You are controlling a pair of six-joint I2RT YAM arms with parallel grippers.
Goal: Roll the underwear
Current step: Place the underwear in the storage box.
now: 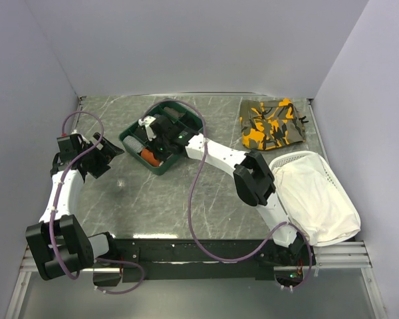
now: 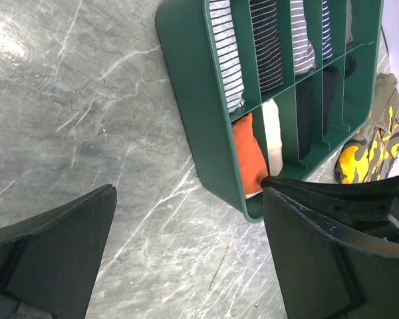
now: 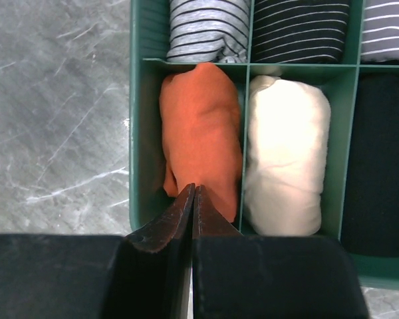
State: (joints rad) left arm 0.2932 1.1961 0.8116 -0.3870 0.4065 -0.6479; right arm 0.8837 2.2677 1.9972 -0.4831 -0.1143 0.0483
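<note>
In the green plastic tray (image 3: 138, 133), the soft rolled orange underwear (image 3: 201, 133) fills a corner slot, a plump cream roll (image 3: 286, 159) at its 3 o'clock, striped rolls (image 3: 206, 30) at 12, my right gripper (image 3: 194, 193) pinched closed on nothing at 6, my left gripper (image 2: 189, 189) spread wide, holding nothing.

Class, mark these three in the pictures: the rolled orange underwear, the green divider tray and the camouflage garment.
underwear (image 3: 201, 133): right wrist view, middle of the orange roll.
green divider tray (image 2: 193, 100): left wrist view, its outer side wall.
camouflage garment (image 1: 272, 123): top external view, centre of the folded cloth.
</note>
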